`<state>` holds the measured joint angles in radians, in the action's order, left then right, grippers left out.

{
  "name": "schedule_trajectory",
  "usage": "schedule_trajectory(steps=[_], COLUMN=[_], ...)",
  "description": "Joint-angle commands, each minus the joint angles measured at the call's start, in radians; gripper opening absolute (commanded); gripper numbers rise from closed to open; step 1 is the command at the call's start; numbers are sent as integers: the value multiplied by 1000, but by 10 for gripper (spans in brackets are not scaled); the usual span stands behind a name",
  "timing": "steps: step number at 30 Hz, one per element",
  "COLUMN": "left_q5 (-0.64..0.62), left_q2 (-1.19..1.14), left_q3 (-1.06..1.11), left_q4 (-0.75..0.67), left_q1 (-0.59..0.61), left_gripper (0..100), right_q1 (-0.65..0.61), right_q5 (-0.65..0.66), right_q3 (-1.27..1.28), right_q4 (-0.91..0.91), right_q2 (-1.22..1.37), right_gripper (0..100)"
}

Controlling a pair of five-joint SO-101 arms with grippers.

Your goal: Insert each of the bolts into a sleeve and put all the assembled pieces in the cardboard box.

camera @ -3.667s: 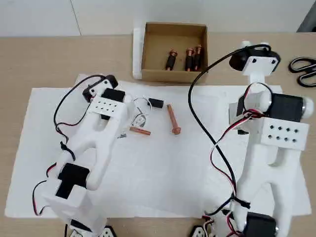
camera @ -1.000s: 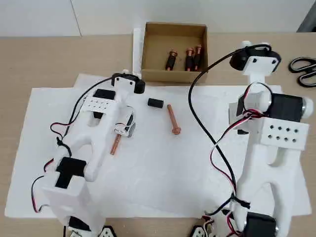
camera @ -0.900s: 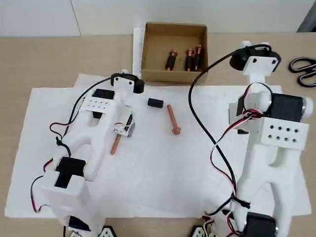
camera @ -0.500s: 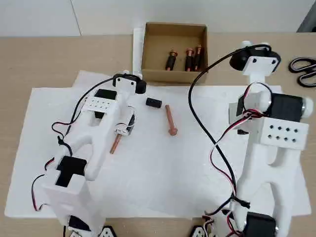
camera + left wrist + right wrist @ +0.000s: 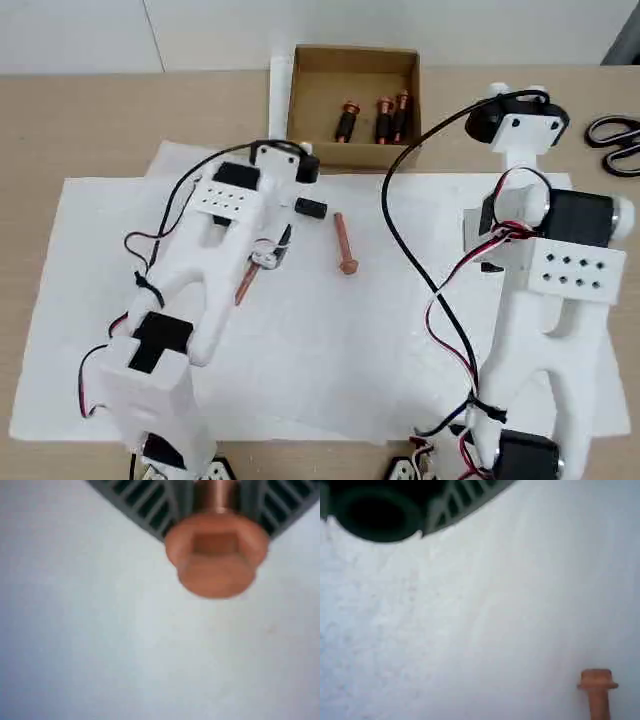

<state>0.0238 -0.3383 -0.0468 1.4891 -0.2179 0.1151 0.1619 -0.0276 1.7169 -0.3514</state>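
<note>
Left arm has swung in toward the middle of the sheet, and the bolt that lay flat on the paper a few seconds back is now up off it! The left gripper (image 5: pixel 270 252) is clamped on that copper bolt (image 5: pixel 216 555), ribbed jaws pinching the shank. Its flanged head faces back at the wrist camera, and in the high view the long axis runs diagonally, shank tip trailing toward the arm's own base. Just beyond those jaws, on the box side, lies the loose black sleeve (image 5: pixel 311 208), with the loose bolt (image 5: pixel 343 243) close beside it on the white paper sheet (image 5: pixel 330 350). Over to the right, well apart, the right gripper (image 5: pixel 484 256) looks closed around a second sleeve (image 5: pixel 375 512), open bore facing its camera, arm parked where it was. So the bolt must travel rightward and line up its shank with that bore, I'd say. Three assembled pieces already sit in the cardboard box (image 5: pixel 300 100).
</note>
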Motion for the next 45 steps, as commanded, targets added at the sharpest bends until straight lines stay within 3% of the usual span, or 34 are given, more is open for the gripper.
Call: schedule_trajectory(steps=[1, 8, 13, 20, 24, 27, 31, 37, 45], left_q5=[-11, 41, 2, -21, -161, -224, -232, -288, -311], left_q2=[9, 9, 11, 103, 235, 318, 388, 416, 416], left_q3=[-131, -351, -458, -466, -467, -463, -463, -463, -463], left_q4=[80, 232, 265, 261, 181, 80, -2, -5, -5], left_q1=[-38, 18, 89, 72, 68, 68, 68, 68, 68], left_gripper=[14, 15, 15, 5, 5, 6, 6, 6, 6], right_q1=[-5, -38, -147, -209, -200, -177, -180, -209, -364], right_q5=[-14, -17, -11, 2, -2, 3, -6, -8, -6], right_q3=[-6, -11, 25, 451, 729, 830, 896, 965, 985], right_q4=[-8, -19, -91, -383, -628, -702, -700, -690, -478], right_q2=[-36, -48, -283, -704, -842, -894, -954, -1110, -1322], right_gripper=[3, 8, 12, 11, 11, 10, 10, 10, 10])
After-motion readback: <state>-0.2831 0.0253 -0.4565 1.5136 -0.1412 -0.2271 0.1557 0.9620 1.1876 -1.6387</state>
